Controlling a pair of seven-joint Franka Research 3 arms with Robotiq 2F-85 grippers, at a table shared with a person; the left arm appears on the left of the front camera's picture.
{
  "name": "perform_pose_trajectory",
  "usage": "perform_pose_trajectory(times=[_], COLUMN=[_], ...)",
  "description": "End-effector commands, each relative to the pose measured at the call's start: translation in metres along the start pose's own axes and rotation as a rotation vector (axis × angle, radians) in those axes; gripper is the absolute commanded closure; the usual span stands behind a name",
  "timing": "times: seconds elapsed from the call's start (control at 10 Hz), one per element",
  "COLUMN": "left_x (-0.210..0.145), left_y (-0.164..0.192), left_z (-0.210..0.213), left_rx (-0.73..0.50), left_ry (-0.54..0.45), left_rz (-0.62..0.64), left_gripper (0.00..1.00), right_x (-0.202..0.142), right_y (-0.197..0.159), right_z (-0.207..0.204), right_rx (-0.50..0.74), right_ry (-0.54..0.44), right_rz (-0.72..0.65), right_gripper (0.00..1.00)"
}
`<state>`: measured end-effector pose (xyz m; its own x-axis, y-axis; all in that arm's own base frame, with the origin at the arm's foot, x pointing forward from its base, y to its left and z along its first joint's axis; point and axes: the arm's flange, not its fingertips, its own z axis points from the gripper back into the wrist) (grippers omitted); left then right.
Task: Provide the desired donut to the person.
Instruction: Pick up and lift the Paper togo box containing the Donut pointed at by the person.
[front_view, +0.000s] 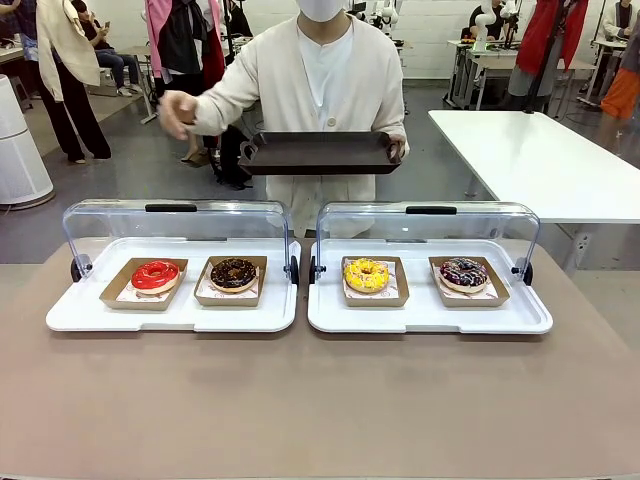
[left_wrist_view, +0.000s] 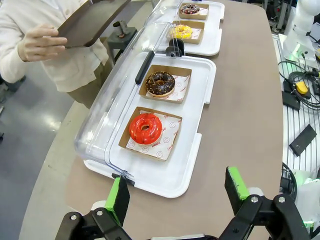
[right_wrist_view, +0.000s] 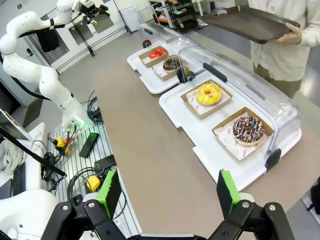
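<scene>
Four donuts lie in cardboard trays under raised clear lids: a red donut (front_view: 155, 275), a chocolate donut (front_view: 234, 273), a yellow donut (front_view: 366, 274) and a dark sprinkled donut (front_view: 463, 274). Behind them stands the person (front_view: 325, 90), holding a dark serving tray (front_view: 318, 153) in one hand. Their other hand (front_view: 178, 112) is raised over the left side. My left gripper (left_wrist_view: 177, 192) hangs open at the table's left end, short of the red donut (left_wrist_view: 145, 128). My right gripper (right_wrist_view: 168, 192) is open too, off the table's side, well back from the sprinkled donut (right_wrist_view: 248, 129).
Each pair of donuts sits on a white tray (front_view: 170, 318) (front_view: 430, 318), with a clear lid (front_view: 175, 225) (front_view: 428, 225) tipped up at the far side. Bare brown tabletop (front_view: 320, 400) lies in front. A white table (front_view: 540, 160) stands at the back right.
</scene>
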<state>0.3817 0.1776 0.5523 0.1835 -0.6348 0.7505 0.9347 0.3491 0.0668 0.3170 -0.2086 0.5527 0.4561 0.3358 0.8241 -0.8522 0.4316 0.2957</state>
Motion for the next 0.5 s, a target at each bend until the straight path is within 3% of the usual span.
perform_pose_trajectory(times=[0.0,0.4], left_x=[0.0003,0.0003], left_y=[0.0007,0.0007], left_z=[0.0003,0.0003], left_rx=[0.003,0.003], left_ry=[-0.011,-0.011], left_rz=[-0.004,-0.004], left_gripper=[0.0,0.0], right_x=[-0.0006,-0.0006], right_y=[-0.0009,-0.0009], right_z=[-0.0007,-0.0007], right_rx=[0.01,0.01], right_ry=[-0.01,-0.01], right_rz=[0.004,0.004], right_gripper=[0.0,0.0])
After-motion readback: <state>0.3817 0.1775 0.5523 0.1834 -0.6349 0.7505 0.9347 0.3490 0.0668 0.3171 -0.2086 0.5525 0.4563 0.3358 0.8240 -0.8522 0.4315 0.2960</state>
